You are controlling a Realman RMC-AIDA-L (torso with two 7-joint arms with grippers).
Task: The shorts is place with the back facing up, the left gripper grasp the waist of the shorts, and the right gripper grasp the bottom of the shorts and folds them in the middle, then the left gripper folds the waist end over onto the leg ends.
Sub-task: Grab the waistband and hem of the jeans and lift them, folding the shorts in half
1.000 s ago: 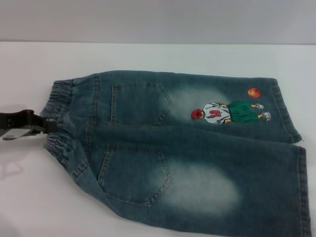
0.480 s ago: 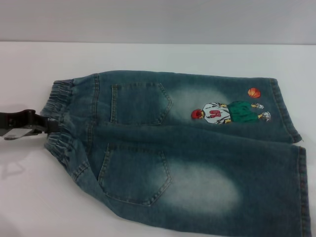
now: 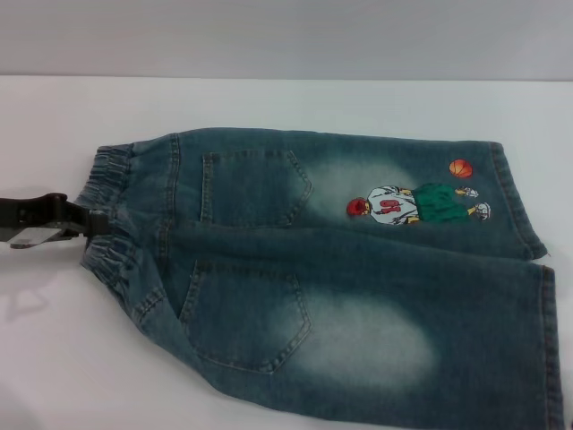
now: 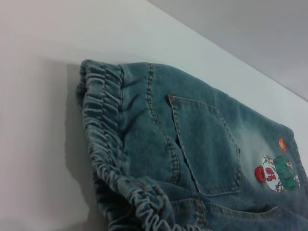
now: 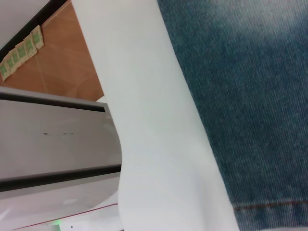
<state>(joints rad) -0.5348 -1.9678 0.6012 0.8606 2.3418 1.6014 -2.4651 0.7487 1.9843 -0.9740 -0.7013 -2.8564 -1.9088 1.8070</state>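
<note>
A white table [image 3: 269,103] fills the head view. Faded blue denim shorts [image 3: 340,278] lie flat across its centre and right, pockets up. Their puckered elastic waist [image 3: 107,215] sits centre-left. The black left gripper [image 3: 85,221] touches that waist; its jaws are closed on it.

I work in what looks like a lab or test room, not a home. Across the middle of the head view a plain white table [image 3: 286,103] runs to a bare grey wall [image 3: 286,36] along the top. At upper left of my right wrist view, a brown floor [image 5: 57,67] carries a row of small green-printed labels [image 5: 21,50], above grey metal panelling [image 5: 53,139].
</note>
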